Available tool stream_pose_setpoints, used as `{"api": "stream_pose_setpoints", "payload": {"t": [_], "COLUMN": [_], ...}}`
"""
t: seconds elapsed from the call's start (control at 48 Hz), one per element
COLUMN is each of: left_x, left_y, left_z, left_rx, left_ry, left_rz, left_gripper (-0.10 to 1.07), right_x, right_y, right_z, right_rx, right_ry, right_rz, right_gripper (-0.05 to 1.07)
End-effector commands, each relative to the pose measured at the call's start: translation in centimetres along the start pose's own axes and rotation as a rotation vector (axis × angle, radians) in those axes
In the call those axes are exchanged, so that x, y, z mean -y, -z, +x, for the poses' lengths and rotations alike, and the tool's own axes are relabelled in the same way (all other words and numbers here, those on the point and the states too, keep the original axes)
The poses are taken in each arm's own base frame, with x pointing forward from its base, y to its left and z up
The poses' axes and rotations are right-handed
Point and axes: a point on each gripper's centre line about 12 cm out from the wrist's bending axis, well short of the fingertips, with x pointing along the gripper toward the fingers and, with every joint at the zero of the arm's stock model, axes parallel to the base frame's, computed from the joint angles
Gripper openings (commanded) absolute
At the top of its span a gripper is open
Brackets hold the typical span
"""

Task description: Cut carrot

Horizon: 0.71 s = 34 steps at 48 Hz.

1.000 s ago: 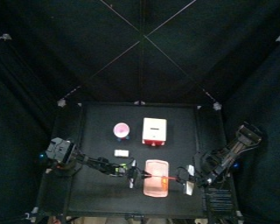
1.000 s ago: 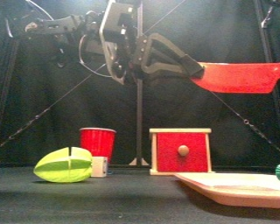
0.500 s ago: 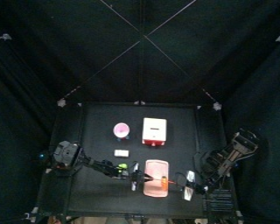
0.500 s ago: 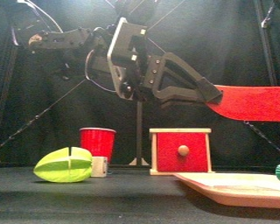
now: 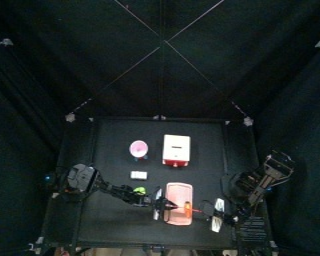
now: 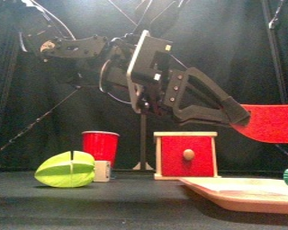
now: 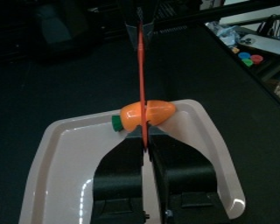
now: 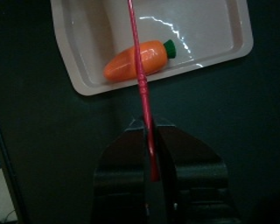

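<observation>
Positioning step: the left gripper point(image 7: 146, 147), clamped on the red knife point(image 7: 142, 70), holds it edge-on above the carrot point(image 7: 161, 112) at frame centre, while the right gripper point(image 8: 150, 144) clamps the knife's far end point(image 8: 136, 52); the next move calls for a square descent.

black jointed arms, looped cables, black tool point(image 7: 146, 175)

Straight ahead of the left claw point(image 7: 143, 149), the knife point(image 7: 143, 79) it grips stands edge-on across the carrot point(image 7: 147, 114), blocking the middle of the tray point(image 7: 60, 166). To either side of its jaws the tray floor is bare out to the raised rim, and past the far rim the table point(image 7: 60, 87) lies open. The right claw point(image 8: 150, 140), gripping the same knife's far end, has bare table beneath it and the tray's rim ahead. The box point(image 6: 185, 154) and cup point(image 6: 100, 144) stand well behind.
</observation>
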Motion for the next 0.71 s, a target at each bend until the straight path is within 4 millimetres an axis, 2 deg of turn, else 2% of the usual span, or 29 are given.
{"api": "stream_pose_setpoints", "payload": {"t": [0.0, 0.688], "left_x": [0.27, 0.28], "left_y": [-0.22, 0.49], "left_z": [0.0, 0.39], "left_rx": [-0.009, -0.054], "left_ry": [0.01, 0.019], "left_rz": [-0.003, -0.012], "left_gripper": [0.37, 0.37], "right_x": [-0.38, -0.53], "right_y": [0.54, 0.91], "right_z": [-0.42, 0.0], "right_rx": [-0.018, -0.034], "right_ry": [-0.012, -0.002], "right_rz": [0.009, 0.007], "right_gripper": [0.26, 0.26]}}
